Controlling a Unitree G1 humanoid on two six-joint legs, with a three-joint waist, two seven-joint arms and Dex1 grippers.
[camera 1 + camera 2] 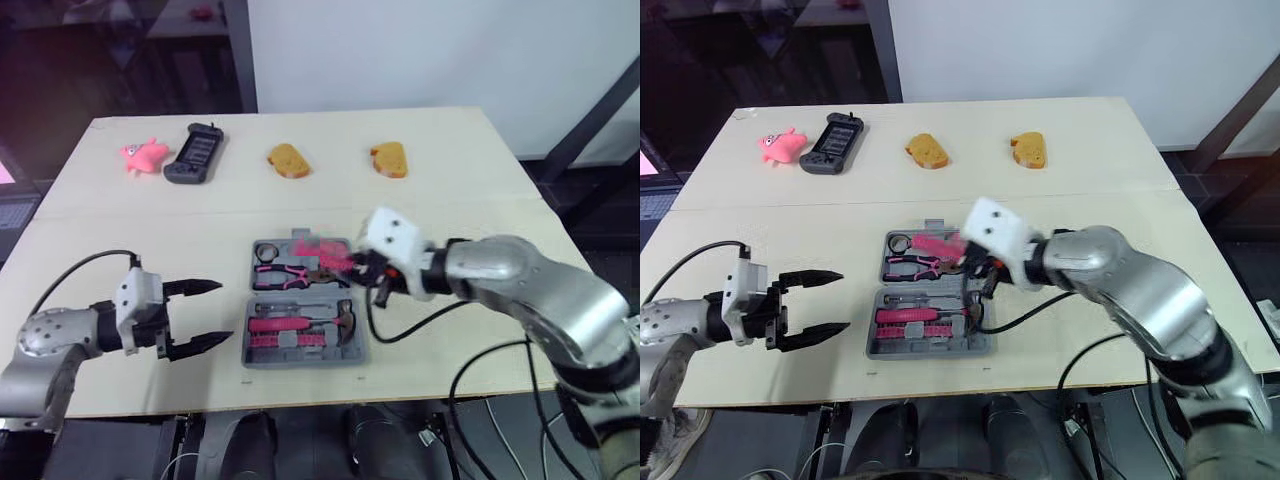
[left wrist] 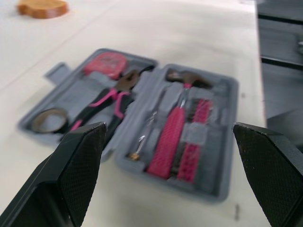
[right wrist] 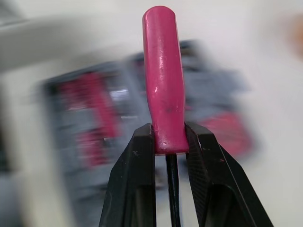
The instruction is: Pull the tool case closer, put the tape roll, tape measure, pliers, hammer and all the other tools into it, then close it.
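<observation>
Tool case [image 1: 250, 352]: you have it lying open and flat on the table [image 1: 450, 200], mid-width, near the front edge, with the lid half on the far side.

Far half: the tape roll [image 1: 266, 250] sits at its left end. The pliers [image 1: 283, 272], with pink grips, lie just beside it. The pink tape measure [image 2: 105, 65] is in the far corner, toward your right arm.

Near half: the hammer [image 2: 169, 142], with a pink handle, lies lengthwise with its head toward the robot's right. A pink bit strip [image 2: 191, 156] lies along it on the near side.

Right gripper [image 3: 169, 130]: its fingers are clamped on the lower end of a pink-handled tool [image 3: 163, 71]. A thin dark shaft runs down between them. In the head views this gripper hangs over the right end of the case's far half. Whether the tool touches the case, you cannot tell.

Left gripper [image 1: 226, 311]: fingers spread wide, holding nothing. It is low over the table just left of the case's near half, pointing at it, apart from it.

Far edge of the table, well apart from the case, from left to right: a pink toy [image 1: 143, 155], a black handheld device [image 1: 195, 153], and two bread pieces [image 1: 288, 160] [image 1: 389, 159].
</observation>
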